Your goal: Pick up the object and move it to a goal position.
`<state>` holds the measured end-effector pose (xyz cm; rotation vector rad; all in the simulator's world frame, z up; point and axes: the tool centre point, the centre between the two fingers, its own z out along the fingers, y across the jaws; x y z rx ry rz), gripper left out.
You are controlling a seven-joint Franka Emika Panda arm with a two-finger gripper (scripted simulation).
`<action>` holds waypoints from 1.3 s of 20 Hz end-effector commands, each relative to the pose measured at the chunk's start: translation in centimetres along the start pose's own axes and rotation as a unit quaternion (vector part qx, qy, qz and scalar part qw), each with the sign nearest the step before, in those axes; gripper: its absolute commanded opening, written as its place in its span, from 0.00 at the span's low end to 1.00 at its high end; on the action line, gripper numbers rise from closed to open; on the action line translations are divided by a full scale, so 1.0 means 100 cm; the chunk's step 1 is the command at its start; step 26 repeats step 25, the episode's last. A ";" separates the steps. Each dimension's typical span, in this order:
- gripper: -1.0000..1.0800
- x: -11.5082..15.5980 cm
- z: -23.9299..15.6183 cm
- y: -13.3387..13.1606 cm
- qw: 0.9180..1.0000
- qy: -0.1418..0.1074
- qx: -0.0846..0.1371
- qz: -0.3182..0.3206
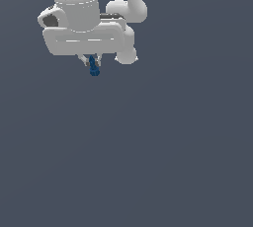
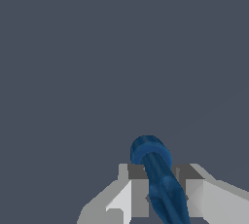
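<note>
A white Franka Panda arm [image 1: 84, 18] hung in the upper part of the exterior view, toward that view's left, over a plain slate-grey surface [image 1: 163, 152]. Its gripper [image 1: 91, 61] was clamped on the object [image 1: 93, 68], a small dark blue piece pinched between the two fingers.

In the exterior view the object's long axis ran close to vertical, with a slight lean. Its rounded end pointed down and jutted just below the fingertips [image 1: 99, 61], while its upper part sat up between them. Whether the rounded end touched the surface could not be told from that view.

The wrist view showed the same grasp from behind the fingers. The gripper [image 2: 163, 191] had a grey pad pressed against each side of the object [image 2: 160, 179]. The blue shaft ran out between the pads, away from the camera, and ended in a wider, rounded head [image 2: 150, 150] that stood clear beyond the fingertips [image 2: 138, 191]. The shaft's near end was cut off by the edge of the picture, so its full length was not seen. Behind it lay only the even grey surface [image 2: 97, 62].
</note>
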<state>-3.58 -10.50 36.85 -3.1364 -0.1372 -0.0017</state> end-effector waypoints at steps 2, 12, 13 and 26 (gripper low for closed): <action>0.00 -0.013 -0.037 0.018 1.000 0.000 0.000 0.000; 0.00 -0.035 -0.110 0.055 1.000 -0.001 -0.001 0.000; 0.00 -0.036 -0.115 0.057 1.000 -0.001 -0.001 0.000; 0.00 -0.039 -0.131 0.066 1.000 -0.001 -0.001 0.000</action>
